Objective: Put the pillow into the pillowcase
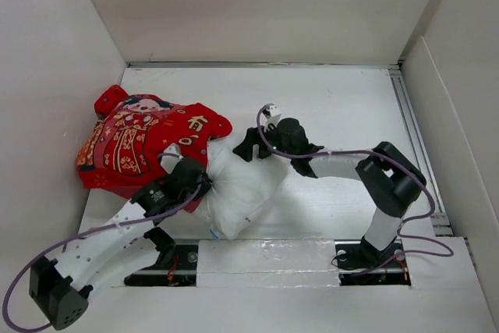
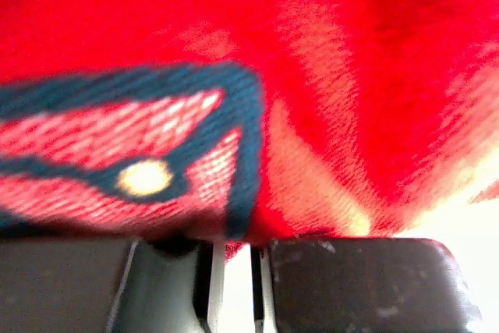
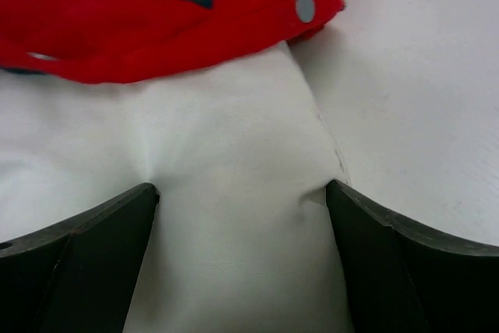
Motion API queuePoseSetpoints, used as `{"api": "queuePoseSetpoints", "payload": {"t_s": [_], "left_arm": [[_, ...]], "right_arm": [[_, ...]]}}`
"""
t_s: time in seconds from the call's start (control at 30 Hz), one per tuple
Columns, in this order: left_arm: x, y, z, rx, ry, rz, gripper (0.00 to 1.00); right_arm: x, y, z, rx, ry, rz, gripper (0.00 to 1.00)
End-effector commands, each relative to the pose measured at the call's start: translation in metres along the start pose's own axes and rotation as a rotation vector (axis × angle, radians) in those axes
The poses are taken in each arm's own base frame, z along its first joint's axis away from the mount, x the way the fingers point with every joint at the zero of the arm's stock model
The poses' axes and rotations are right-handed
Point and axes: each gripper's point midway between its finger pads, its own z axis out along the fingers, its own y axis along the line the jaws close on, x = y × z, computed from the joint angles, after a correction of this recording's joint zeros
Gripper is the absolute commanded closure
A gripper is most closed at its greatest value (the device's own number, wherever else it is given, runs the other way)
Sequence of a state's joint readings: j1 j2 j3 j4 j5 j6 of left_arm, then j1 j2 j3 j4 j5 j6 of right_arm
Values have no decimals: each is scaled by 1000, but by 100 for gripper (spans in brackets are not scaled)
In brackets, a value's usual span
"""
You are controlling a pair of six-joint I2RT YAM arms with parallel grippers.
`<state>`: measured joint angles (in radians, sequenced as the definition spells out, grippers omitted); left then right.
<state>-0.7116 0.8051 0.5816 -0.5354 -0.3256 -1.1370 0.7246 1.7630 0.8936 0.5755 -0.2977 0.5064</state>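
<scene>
The red pillowcase [image 1: 140,142] with its cartoon figure lies bunched at the left of the table, its right edge lapping over the white pillow [image 1: 242,189]. The pillow sticks out of it toward the front centre. My left gripper [image 1: 195,173] sits at the case's near edge and is shut, with red pillowcase [image 2: 327,76] cloth pinched at its tips [image 2: 238,251]. My right gripper [image 1: 245,147] rests on the pillow's far side. Its fingers stand wide open [image 3: 242,193], both tips denting the pillow [image 3: 234,138] just below the pillowcase [image 3: 156,21] hem.
White walls close in the table [image 1: 351,99] on the left, back and right. A metal rail [image 1: 413,138] runs along the right side. A taped strip [image 1: 265,253] lies between the two arm bases at the front edge.
</scene>
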Motion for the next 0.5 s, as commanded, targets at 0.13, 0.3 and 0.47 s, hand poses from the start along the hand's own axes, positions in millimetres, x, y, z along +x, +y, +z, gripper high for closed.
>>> {"api": "queuePoseSetpoints", "payload": {"t_s": [0.13,0.3,0.47], "left_arm": [[-4,25,3,-99,-42,-55,100],[-5,26,3,-119,-45,-47,100],[-5,26,4,-110,-48,-51,100]], "right_arm": [[-20,-36,14,237,-2,-168,5],[-42,-44,12,229,-39,-179,5],[-66,-29,-15,2,-80,-131,5]]}}
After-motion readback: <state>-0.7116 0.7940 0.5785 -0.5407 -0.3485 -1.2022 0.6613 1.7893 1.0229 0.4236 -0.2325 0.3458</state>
